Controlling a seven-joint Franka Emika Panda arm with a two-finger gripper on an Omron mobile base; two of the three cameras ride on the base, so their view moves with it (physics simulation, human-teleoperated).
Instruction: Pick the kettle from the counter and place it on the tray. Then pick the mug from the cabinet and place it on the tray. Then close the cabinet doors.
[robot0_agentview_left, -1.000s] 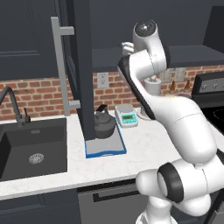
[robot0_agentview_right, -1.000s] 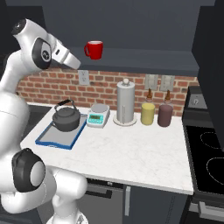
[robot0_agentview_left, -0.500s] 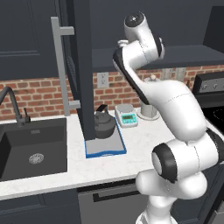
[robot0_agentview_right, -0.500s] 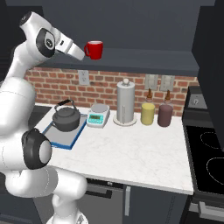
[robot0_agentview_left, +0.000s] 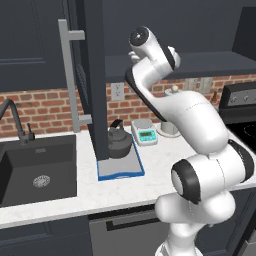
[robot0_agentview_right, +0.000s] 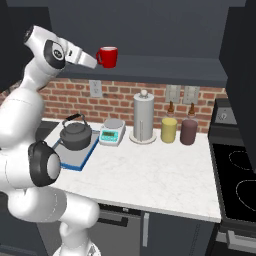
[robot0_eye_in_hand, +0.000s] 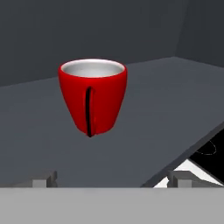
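The kettle (robot0_agentview_right: 75, 134) already sits on the tray (robot0_agentview_right: 83, 158), while the empty, spread pincer (robot0_eye_in_hand: 112, 178) faces the red mug (robot0_eye_in_hand: 92, 96) on the cabinet shelf (robot0_eye_in_hand: 144, 109), doors unclosed.

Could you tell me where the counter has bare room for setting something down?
Free: the wide front stretch of counter between the tray and the stove. Crowded: the back row along the brick wall, with scale, paper-towel roll and two jars.
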